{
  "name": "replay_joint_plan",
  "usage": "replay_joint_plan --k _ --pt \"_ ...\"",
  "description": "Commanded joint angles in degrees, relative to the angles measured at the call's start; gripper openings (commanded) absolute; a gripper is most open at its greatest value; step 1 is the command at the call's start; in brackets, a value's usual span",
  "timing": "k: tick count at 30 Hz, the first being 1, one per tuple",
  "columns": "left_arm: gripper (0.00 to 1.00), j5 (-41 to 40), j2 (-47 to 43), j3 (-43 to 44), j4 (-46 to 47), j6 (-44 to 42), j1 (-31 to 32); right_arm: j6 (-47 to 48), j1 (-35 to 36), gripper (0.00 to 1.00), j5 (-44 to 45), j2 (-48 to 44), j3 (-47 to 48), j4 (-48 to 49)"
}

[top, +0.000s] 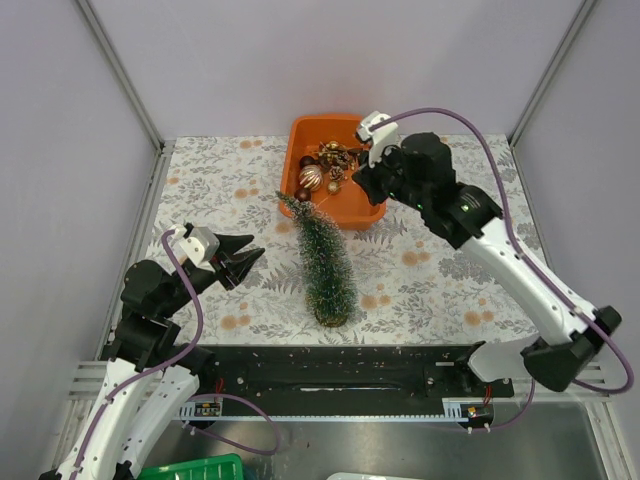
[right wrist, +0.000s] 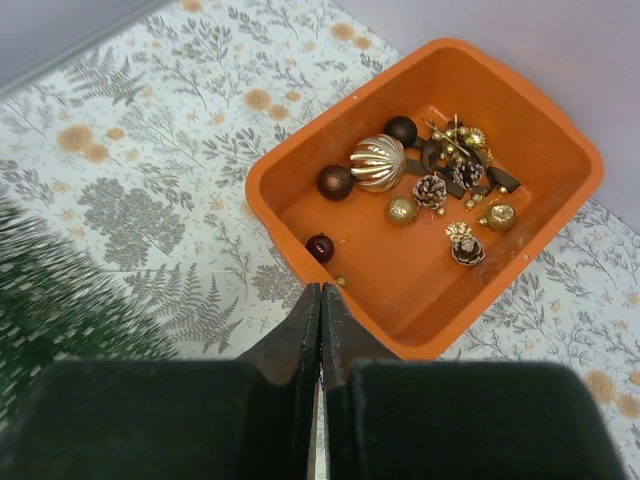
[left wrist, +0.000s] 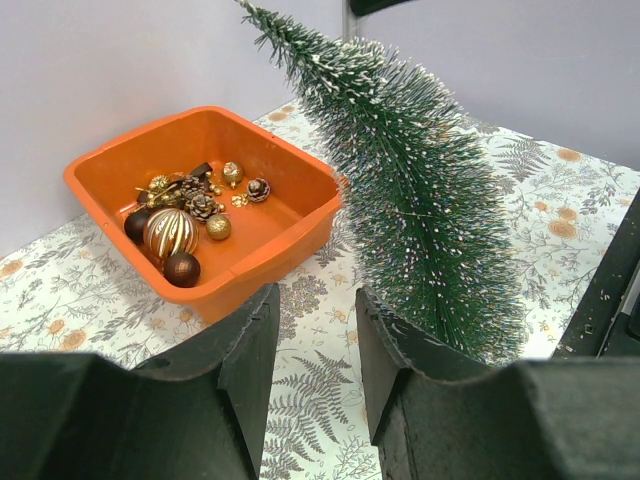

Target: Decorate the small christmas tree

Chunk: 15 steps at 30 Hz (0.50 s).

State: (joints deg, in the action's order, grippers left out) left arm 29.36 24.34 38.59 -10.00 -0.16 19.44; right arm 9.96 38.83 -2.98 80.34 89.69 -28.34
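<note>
Two robot arms share one design. The left arm [top: 150, 400] and right arm [top: 520, 275] have glossy white link shells joined by chunky black joints. A thin purple cable [top: 440, 112] loops along each. A small white camera block [top: 375, 125] sits at each wrist. The left end effector [top: 256, 246] and right end effector [top: 358, 178] are matte black, with wedge-shaped fingers [left wrist: 250, 370].

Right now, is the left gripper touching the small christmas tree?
Apart. The top view shows patterned tablecloth between the left gripper and the small christmas tree; its jaws stand open and empty.

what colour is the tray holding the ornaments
The tray is orange, best seen from the right wrist.
</note>
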Motion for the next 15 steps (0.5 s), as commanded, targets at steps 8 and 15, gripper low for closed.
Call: replay_joint_plan --k 8,15 --pt "0.41 1.13 -0.7 2.37 1.47 -0.1 -0.63 -16.98 0.28 0.0 -3.78 -18.97 -11.72 -2.5" --pt "0.41 1.66 -0.34 2.46 1.91 2.18 -0.9 -20.06 0.55 0.0 -10.0 -26.37 -15.51 -6.11"
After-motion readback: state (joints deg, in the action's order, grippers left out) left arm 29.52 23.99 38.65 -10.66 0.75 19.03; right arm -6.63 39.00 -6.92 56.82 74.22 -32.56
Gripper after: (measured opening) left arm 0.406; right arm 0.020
